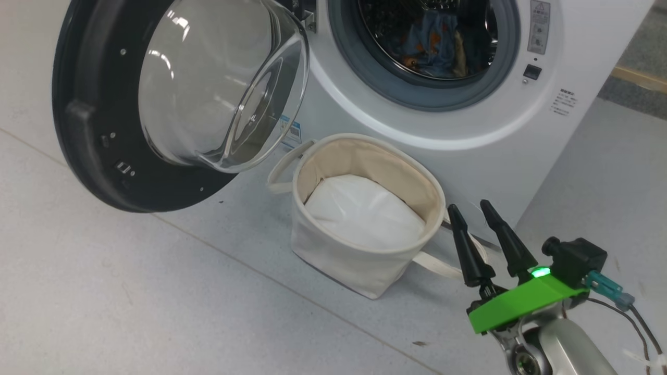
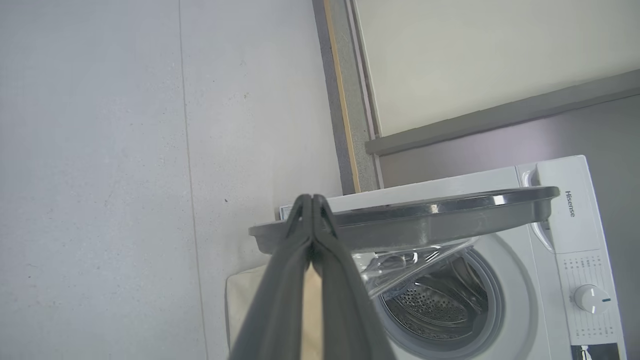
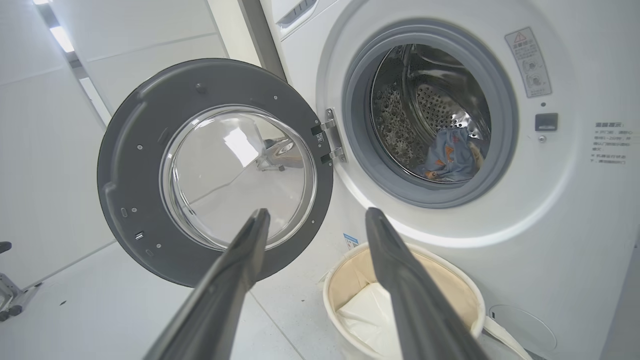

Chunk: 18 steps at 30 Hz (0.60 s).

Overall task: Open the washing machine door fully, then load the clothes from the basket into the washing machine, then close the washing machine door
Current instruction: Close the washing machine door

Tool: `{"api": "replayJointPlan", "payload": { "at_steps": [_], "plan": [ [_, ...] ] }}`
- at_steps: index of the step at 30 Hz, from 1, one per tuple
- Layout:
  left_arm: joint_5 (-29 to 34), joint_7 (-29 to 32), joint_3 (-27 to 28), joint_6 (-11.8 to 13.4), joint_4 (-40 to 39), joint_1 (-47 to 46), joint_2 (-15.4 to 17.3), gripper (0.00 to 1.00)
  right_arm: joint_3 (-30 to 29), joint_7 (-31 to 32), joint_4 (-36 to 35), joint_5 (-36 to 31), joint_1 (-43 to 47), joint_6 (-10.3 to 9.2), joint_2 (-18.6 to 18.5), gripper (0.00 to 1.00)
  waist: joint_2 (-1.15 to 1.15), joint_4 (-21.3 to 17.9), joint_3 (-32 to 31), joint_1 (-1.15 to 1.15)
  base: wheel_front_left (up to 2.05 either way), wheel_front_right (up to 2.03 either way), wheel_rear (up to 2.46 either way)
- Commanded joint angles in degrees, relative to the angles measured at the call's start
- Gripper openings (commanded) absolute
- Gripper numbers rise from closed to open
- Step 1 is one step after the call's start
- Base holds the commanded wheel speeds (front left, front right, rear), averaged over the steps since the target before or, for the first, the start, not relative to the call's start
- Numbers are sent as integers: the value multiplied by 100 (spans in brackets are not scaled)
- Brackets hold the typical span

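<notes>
At the lower right of the head view the right gripper stands released, its two dark fingers spread and pointing up the frame with nothing between them, just right of the basket. In the left wrist view the left gripper is clenched, finger against finger with nothing in its grasp, its tips lying over the edge of the washing machine door; whether they touch it I cannot tell. The basket sits on the grey floor at lower centre, close against the front of the washing machine, and holds plain white padding. Above and to the left of it the door hangs swung wide open, its glass bowl bulging toward the frame's centre. Farthest back, at the upper right, the clothes lie inside the steel drum, blue fabric with orange figures, behind the grey gasket.
</notes>
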Motion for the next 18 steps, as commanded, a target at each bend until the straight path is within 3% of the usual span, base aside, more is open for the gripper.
{"api": "replayJointPlan", "payload": {
  "at_steps": [1, 5, 11, 18],
  "plan": [
    [-8, 93, 176, 15, -79, -355, 411, 0, 54, 27, -231, -57, -83, 6, -31, 100, 0, -16, 26, 0, 0, 0, 0],
    [12, 467, 4, -42, 553, -911, 554, 0, -141, 205, -473, -219, 44, 6, -26, 100, 0, -59, 126, 0, 0, 0, 0],
    [218, 644, -251, -422, 1247, -1494, 676, 0, -321, 584, -899, -496, 145, 6, -1, 100, 0, -250, 368, 0, 0, 0, 0],
    [329, 408, -242, -708, 1798, -2043, 879, 0, -468, 1042, -1431, -831, 37, 6, 13, 100, 0, -544, 800, 0, 0, 0, 0]
  ]
}}
